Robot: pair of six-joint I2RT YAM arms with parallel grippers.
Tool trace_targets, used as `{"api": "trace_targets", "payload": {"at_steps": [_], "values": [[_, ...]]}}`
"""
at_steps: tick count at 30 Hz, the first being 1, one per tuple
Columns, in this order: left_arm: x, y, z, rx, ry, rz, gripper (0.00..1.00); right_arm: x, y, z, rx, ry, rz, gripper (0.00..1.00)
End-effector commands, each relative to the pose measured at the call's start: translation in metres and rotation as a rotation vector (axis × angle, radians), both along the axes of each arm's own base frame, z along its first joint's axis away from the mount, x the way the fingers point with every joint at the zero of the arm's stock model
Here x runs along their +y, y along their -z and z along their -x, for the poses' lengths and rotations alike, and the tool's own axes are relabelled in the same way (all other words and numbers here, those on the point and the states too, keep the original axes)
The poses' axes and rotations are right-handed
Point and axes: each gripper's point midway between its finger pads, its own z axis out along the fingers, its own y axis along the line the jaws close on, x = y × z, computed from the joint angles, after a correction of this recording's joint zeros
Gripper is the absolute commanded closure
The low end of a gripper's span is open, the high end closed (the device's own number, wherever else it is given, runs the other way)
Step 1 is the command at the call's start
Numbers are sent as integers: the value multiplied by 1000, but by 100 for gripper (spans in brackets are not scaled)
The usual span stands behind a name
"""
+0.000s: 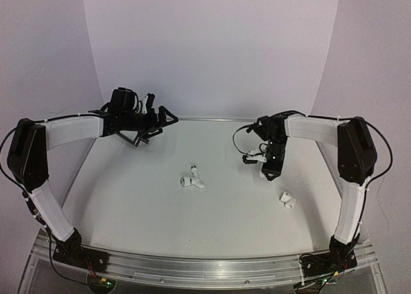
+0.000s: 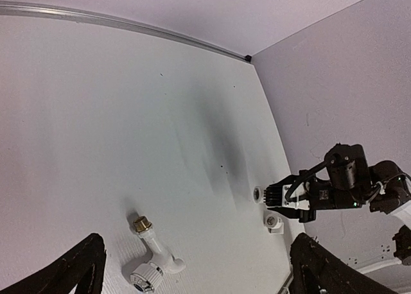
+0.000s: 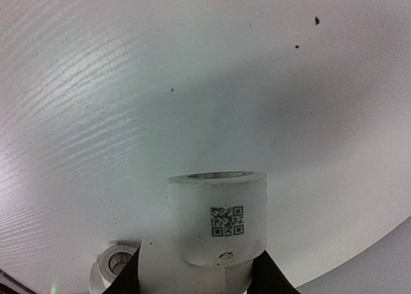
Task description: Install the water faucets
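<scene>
Tap body (image 1: 191, 179) central, well off table edges (image 1: 212, 119); right fingers (image 3: 273, 278) clamping fitting (image 3: 217, 224)

White matte table (image 1: 128, 210), faintly ribbed, few dark specks (image 3: 316, 20). Aluminium rail (image 1: 205, 267) along near edge; thin metal strip (image 1: 212, 119) along far edge. Pale lavender-white backdrop (image 1: 212, 43) rises behind and at left and right. Soft, even light.

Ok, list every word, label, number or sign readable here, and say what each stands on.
Black QR code, a sign without letters, on the white plastic tubular fitting held in the right gripper.
Words, brands, numbers: none readable in any view.
</scene>
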Motion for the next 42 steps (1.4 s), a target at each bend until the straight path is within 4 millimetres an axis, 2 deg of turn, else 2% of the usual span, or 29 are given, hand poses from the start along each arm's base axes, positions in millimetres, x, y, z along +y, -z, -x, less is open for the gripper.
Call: {"api": "trace_targets", "payload": {"at_steps": [1,4,8,11,13,17,23,27,32,37,42], "values": [[-22,-21,14,-47,140,131,0,46,-72,-18,-94,-42,-237,73],[-34,-22,21,-32,227,213,1,78,-119,-25,-145,-83,-416,73],[-52,-32,32,-35,347,318,4,107,-173,-36,-233,-128,-564,72],[-71,-41,43,-53,434,368,5,135,-199,-43,-302,-164,-625,71],[-82,-43,49,-50,483,395,7,155,-209,-43,-319,-176,-657,71],[-99,-40,61,-26,563,422,12,190,-214,-38,-338,-196,-706,71],[-109,-49,82,-56,653,460,13,215,-205,-29,-338,-221,-704,70],[-109,-51,88,-64,674,489,13,221,-203,-26,-332,-225,-710,70],[-112,-49,84,-45,673,509,18,228,-205,-15,-319,-244,-728,70],[-114,-49,82,-24,691,553,26,236,-206,-3,-319,-271,-732,70],[-115,-50,83,-19,704,577,37,240,-204,0,-323,-275,-726,70]]}}
